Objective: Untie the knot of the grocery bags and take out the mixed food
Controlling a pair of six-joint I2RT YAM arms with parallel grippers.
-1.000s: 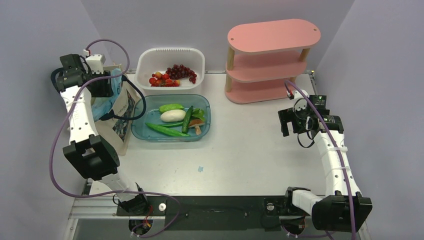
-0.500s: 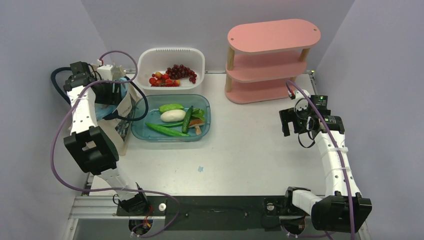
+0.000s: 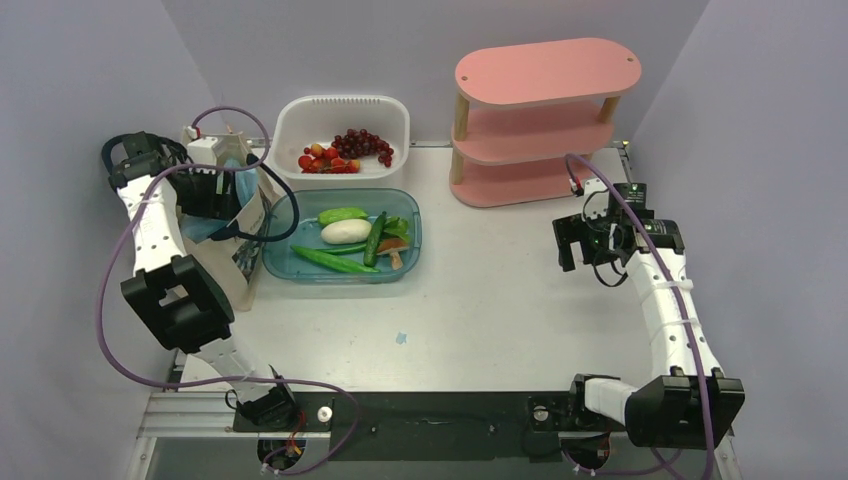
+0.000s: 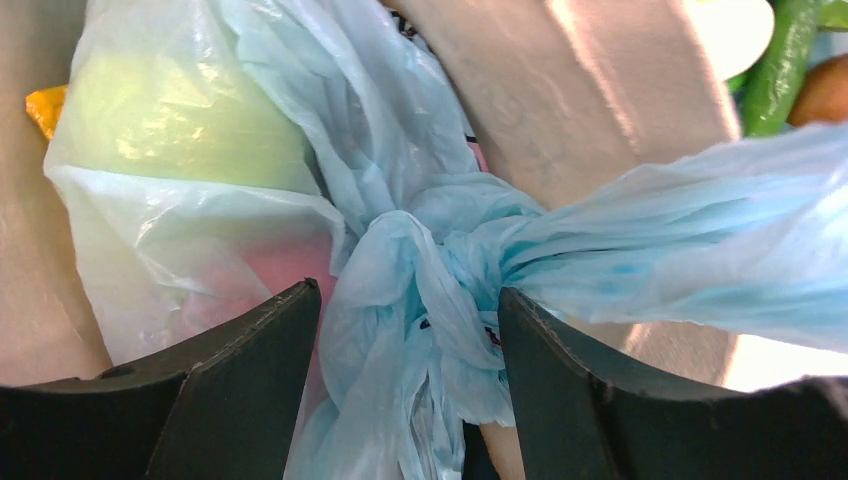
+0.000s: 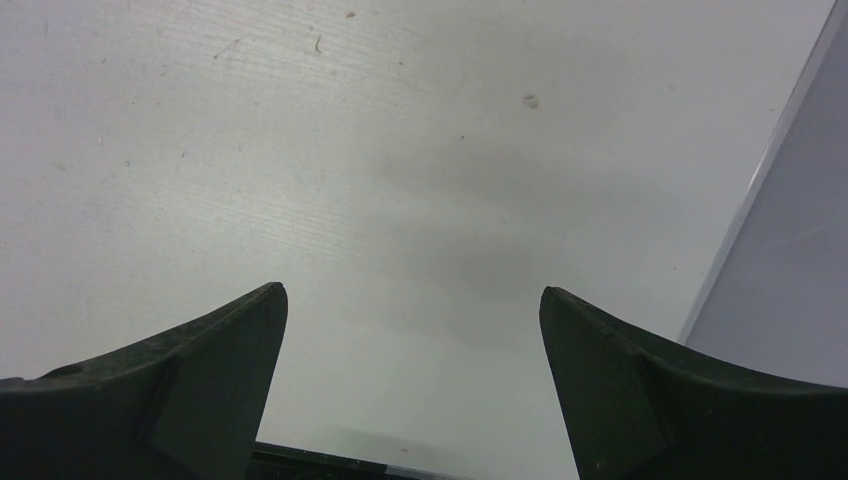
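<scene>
the knot point(image 4: 425, 255) sits between the released left gripper's point(image 4: 407, 292) jaws, above the tote point(image 3: 240, 265). film looks thin, light, slippery, tear-prone: take one twisted tail beside the lump. right gripper point(image 5: 412, 291) released, over the table point(image 5: 400, 150).

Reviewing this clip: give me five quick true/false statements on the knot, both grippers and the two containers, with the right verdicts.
1. The knot of the light blue bag is tied. True.
2. The knot lies between the fingers of the left gripper. True.
3. The right gripper holds a snack packet. False: it is open over the bare table and holds nothing.
4. The grape bunch lies in the teal tub. False: it lies in the white basket.
5. A white oval vegetable lies in the teal tub. True.
</scene>
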